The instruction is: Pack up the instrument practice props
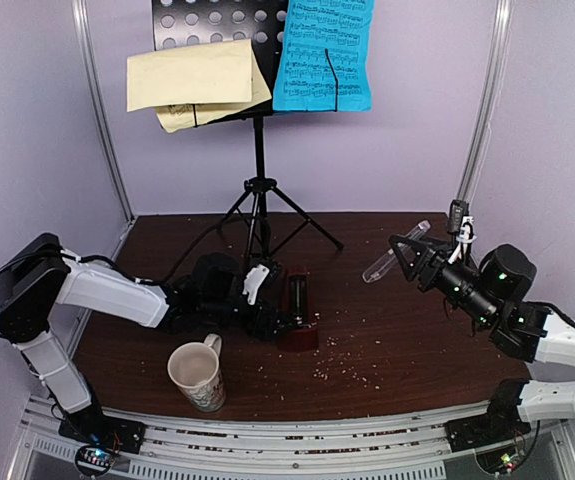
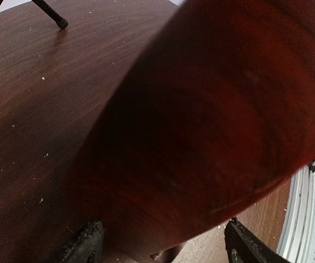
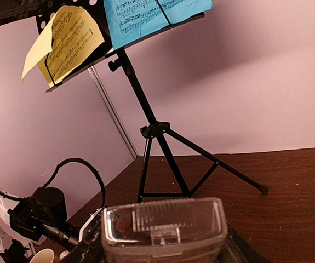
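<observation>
With the metronome point(image 1: 297, 312) at the middle of the bench point(image 1: 417, 345) between the left tool's point(image 2: 165, 244) spread jaws, and the right tool point(image 3: 160, 249) clamped on the cover point(image 3: 164, 222) above the right side, steady it upright, then lower the cover squarely.

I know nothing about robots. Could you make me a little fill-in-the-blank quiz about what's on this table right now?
1. On the music stand, the pale yellow sheet sits beside a ____ one.
2. The right gripper holds a clear plastic ____ in the air.
3. The left gripper has its fingers either side of the red-brown ____.
4. The mug stands ____.
Answers: blue, cover, metronome, upright.
</observation>
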Tool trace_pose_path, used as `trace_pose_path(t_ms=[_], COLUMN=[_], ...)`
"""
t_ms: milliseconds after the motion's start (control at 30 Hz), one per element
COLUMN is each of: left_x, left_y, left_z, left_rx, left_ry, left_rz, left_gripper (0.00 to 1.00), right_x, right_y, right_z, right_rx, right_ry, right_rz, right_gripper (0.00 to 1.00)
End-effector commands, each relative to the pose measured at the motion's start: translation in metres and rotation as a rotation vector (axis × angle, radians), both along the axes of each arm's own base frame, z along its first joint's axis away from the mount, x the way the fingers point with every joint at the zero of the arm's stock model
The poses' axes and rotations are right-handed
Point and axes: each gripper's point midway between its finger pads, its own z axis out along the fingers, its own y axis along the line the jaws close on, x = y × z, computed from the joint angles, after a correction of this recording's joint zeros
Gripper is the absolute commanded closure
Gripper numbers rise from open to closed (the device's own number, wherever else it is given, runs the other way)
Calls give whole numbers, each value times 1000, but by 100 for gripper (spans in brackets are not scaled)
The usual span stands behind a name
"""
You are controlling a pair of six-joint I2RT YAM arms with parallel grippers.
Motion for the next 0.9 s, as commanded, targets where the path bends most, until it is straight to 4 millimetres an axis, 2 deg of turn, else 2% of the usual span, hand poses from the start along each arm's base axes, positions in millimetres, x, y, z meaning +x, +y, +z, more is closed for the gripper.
trace_pose_path(t_ms=[0, 367, 567, 633, 733, 867], left_x=[5, 12, 18, 20, 21, 21], left_y=[-17, -48, -60, -54, -33, 1], left_z=[16, 27, 44, 47, 60, 89], left_rx=[-80, -176, -246, -241, -260, -297], left_ry=[-84, -107, -135, -135, -125, -126], left_rz=[-56, -102, -104, -88, -59, -29], left_gripper=[22, 25, 21, 17, 14, 11], right_x=[-3, -1, -1, -1, 0, 1], right_y=[0, 0, -2, -5, -9, -10], right_z=[11, 6, 4, 5, 3, 1], right_rx=[23, 8, -10, -21, -71, -148], right_ry=[-42, -32, -23, -23, -17, -2], right_rz=[6, 0, -14, -26, -44, -59], right_gripper=[48, 48, 48, 48, 48, 48])
